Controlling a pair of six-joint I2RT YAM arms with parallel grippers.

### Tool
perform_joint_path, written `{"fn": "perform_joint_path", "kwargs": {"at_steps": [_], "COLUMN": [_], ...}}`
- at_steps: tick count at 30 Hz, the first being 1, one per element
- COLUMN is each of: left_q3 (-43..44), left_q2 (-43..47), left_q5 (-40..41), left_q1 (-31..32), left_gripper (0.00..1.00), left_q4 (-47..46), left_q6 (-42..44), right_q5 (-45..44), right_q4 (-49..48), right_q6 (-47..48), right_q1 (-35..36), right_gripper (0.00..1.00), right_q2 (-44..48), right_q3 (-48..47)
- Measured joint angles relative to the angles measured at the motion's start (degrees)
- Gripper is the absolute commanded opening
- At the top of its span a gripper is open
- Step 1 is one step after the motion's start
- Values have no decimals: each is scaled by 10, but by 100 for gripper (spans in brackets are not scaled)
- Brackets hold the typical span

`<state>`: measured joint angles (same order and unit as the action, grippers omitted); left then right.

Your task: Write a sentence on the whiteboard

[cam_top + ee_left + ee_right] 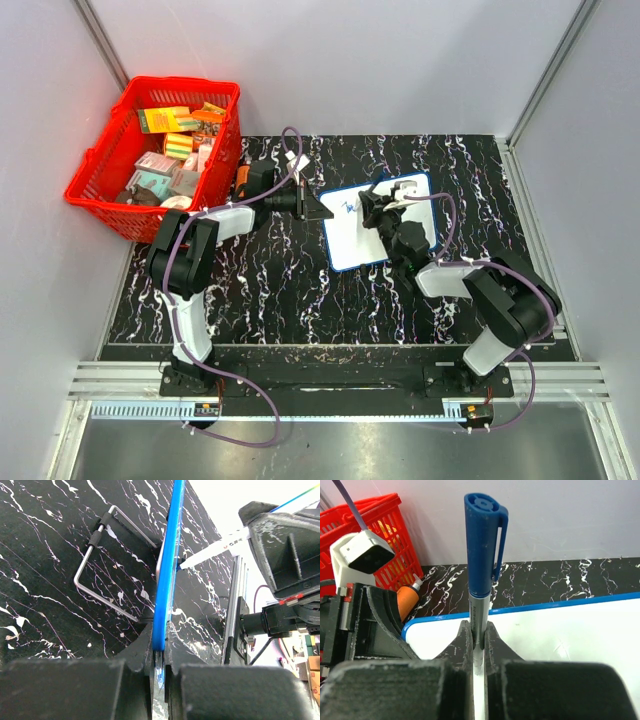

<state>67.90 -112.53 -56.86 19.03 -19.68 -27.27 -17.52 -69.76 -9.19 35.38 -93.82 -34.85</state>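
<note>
The whiteboard point(375, 240), white with a blue rim, stands tilted up on the black marbled table right of centre. My left gripper point(321, 211) is shut on its left rim; the left wrist view shows the rim point(167, 580) edge-on between the jaws of that gripper point(162, 632). My right gripper point(377, 206) is over the board's upper left part, shut on a grey marker with a blue cap on its back end point(483, 545). The marker's tip point(192, 561) is at the board's surface. A few thin blue strokes of the sentence point(347, 207) show near the left edge.
A red basket point(102, 165) full of small boxes stands at the back left. An orange-tipped object point(408, 599) lies on the table beside the left gripper. A bent wire stand point(97, 575) lies behind the board. Grey walls close in the table.
</note>
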Motion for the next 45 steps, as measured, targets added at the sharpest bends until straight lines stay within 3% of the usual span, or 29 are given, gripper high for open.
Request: {"fn": "perform_joint_path", "kwargs": {"at_steps": [16,45], "left_q3": [0,0], "left_q2": [8,16], "left_q5": [1,2], "left_q1": [4,6], "left_gripper": [0,0], "left_q4": [8,29], "left_q6": [16,33], "right_q5": [-15,-13], "right_q4": [52,24], "right_q6": [5,4], "right_q1": [-2,-6], "right_gripper": [0,0], "right_q2": [31,27], "right_q3": [-16,-16]}}
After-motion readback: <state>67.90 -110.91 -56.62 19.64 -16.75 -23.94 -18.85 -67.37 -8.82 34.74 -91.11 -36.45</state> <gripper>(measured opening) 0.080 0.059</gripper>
